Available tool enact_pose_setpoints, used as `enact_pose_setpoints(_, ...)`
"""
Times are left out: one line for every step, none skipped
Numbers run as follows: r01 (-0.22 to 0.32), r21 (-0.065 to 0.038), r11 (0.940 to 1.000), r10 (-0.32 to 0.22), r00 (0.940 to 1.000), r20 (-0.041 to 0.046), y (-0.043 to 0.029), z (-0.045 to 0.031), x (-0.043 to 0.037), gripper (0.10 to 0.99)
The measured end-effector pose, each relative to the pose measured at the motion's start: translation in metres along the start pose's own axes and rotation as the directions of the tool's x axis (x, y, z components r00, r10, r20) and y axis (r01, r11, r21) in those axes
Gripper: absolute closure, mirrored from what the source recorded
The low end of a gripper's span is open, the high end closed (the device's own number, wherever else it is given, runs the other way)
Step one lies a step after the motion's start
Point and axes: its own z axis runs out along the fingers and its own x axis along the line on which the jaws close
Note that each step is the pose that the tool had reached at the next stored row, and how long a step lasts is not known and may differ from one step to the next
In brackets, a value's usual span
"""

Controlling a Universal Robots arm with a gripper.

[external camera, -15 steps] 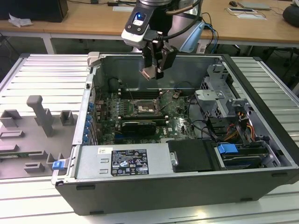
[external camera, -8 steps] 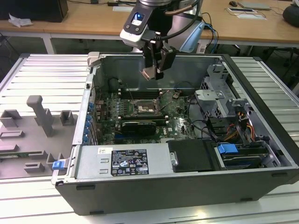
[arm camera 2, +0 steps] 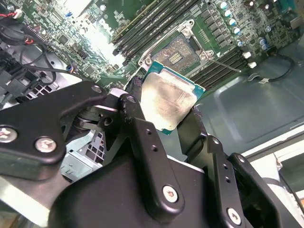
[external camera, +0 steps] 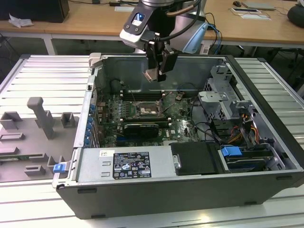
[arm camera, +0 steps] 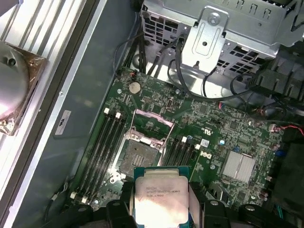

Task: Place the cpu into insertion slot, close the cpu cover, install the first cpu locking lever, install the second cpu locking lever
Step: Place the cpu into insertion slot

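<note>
My gripper [external camera: 156,72] hangs above the open computer case, shut on the cpu [external camera: 151,75], a flat square chip with a pale metal top. In both wrist views the cpu [arm camera 2: 168,102] [arm camera: 161,192] sits clamped by its edges between the black fingers [arm camera 2: 137,118]. The insertion slot [external camera: 147,108] [arm camera 2: 178,52] [arm camera: 140,154] lies uncovered on the green board, below the chip and apart from it. The cpu cover [arm camera: 152,124], a thin silver frame, stands tilted up at one side of the slot.
Long black memory slots [arm camera: 102,147] flank the socket. A black ribbed card [external camera: 140,128] lies in front of it, with a power supply [external camera: 123,164] nearer still. A metal drive cage [external camera: 223,99] and cables fill the exterior view's right. Grey fixture blocks [external camera: 40,121] stand outside the case.
</note>
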Motion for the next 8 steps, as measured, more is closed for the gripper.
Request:
enact_pose_setpoints(-0.009,0.000,1.0000,0.009,1.0000,0.0008,0.0000,0.0001,0.0000,0.545)
enact_pose_setpoints(-0.014,0.000,0.9999,0.014,0.9999,0.0013,0.0000,0.0002,0.0000,0.545)
enact_pose_setpoints(-0.022,0.000,0.9998,0.022,0.9998,0.0020,0.0000,0.0003,0.0000,0.545)
enact_pose_setpoints(-0.031,-0.001,0.9995,0.031,0.9995,0.0027,0.0000,0.0004,0.0000,0.545)
enact_pose_setpoints(-0.037,-0.001,0.9993,0.037,0.9993,0.0033,0.0000,0.0005,0.0000,0.545)
enact_pose_setpoints(-0.042,-0.001,0.9991,0.042,0.9991,0.0037,-0.0001,0.0007,0.0000,0.545)
enact_pose_setpoints(-0.051,-0.001,0.9987,0.051,0.9987,0.0045,-0.0001,0.0009,0.0000,0.545)
enact_pose_setpoints(-0.061,-0.001,0.9981,0.061,0.9981,0.0054,-0.0001,0.0011,0.0000,0.545)
